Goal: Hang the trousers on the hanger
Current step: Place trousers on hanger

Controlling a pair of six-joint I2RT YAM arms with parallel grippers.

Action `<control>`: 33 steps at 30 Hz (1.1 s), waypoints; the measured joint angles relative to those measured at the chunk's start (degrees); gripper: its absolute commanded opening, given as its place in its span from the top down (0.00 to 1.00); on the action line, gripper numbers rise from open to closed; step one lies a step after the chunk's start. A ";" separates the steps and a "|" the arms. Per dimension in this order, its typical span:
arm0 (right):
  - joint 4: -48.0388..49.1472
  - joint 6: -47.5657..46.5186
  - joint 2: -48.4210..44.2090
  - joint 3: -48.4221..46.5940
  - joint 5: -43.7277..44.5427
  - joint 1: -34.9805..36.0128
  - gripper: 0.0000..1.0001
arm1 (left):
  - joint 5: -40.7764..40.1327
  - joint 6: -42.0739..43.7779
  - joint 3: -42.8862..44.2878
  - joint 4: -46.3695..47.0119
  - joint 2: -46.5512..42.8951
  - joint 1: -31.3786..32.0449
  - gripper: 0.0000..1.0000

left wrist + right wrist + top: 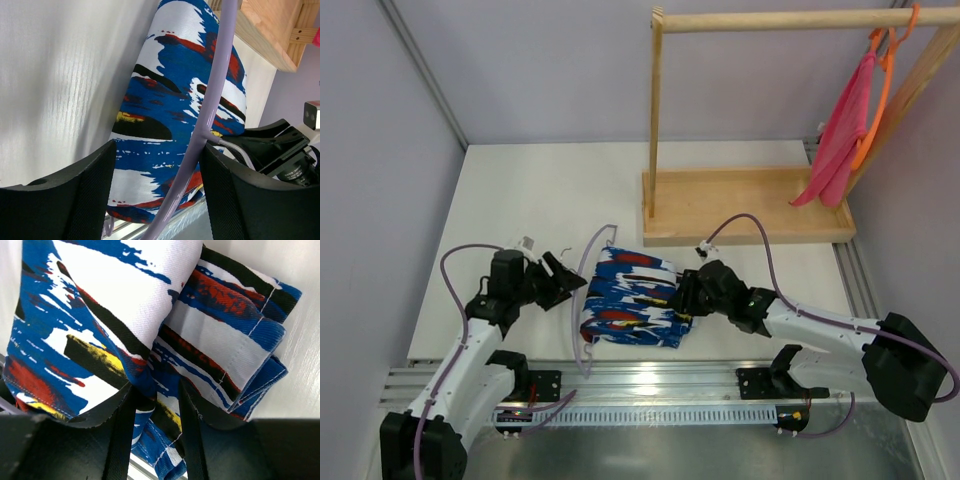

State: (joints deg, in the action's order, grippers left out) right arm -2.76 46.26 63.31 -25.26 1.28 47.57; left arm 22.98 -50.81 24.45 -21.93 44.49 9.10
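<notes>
The white table (520, 200) carries the folded trousers (630, 298) in the lower middle of the top view, between the two arms. The bundle is close to square, so its long axis is hard to call.

The lavender hanger (215, 85) runs top to bottom along the bundle's left edge, between the trousers and the left tool (565, 280). That makes the left arm the nearer one to it. In the left wrist view the hanger's thin bar crosses over the cloth and passes between fingers that stand wide apart and do not touch it, so that tool is released.

The right tool (155, 415) sits at the bundle's right edge with a fold of cloth between its partly parted jaws. Whether they press on the fold cannot be told.

The hanger's wavy lower bar is not visible. Whether any cloth passes through the hanger frame cannot be made out either.
</notes>
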 measured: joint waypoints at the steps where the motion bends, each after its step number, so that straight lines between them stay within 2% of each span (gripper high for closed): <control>1: 0.02 -0.02 0.74 -0.28 0.00 0.00 0.58 | -0.02 -0.04 -0.44 0.09 -0.83 0.00 0.32; 15: 1.90 -0.72 9.03 -5.09 -0.68 0.00 0.58 | 1.90 0.02 -1.40 2.16 -4.48 0.00 0.31; 19: 2.40 -0.81 9.49 -5.51 -1.31 0.00 0.47 | 3.23 0.00 -1.40 3.08 -5.29 0.00 0.32; 23: 3.41 -0.63 9.49 -5.51 -2.14 0.00 0.45 | 4.96 -0.04 -1.55 4.90 -5.44 0.00 0.40; 26: 4.63 -0.17 9.49 -5.51 -2.80 0.00 0.45 | 5.16 -0.07 -1.55 5.20 -4.87 0.00 0.51; 28: 5.92 0.28 9.53 -5.49 -3.48 0.00 0.46 | 4.81 0.22 -1.55 5.01 -4.31 0.00 0.55; 29: 6.54 0.46 9.62 -5.49 -3.80 0.02 0.46 | 4.24 0.22 -1.53 4.55 -4.02 0.00 0.56; 30: 7.10 0.59 9.75 -5.49 -4.07 0.07 0.53 | 3.23 0.24 -1.44 3.56 -3.80 0.00 0.55; 32: 7.78 1.01 9.97 -5.49 -4.33 0.24 0.64 | 1.38 0.35 -1.09 1.77 -3.72 0.00 0.45; 33: 7.91 1.25 9.97 -5.49 -4.37 0.42 0.75 | 0.37 0.50 -0.81 0.85 -3.80 0.00 0.44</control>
State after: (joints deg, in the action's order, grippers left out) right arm 5.15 47.51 73.28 -30.74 -3.09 47.99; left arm 23.35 -50.30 23.64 -21.08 40.69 9.10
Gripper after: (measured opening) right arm 0.394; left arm 0.525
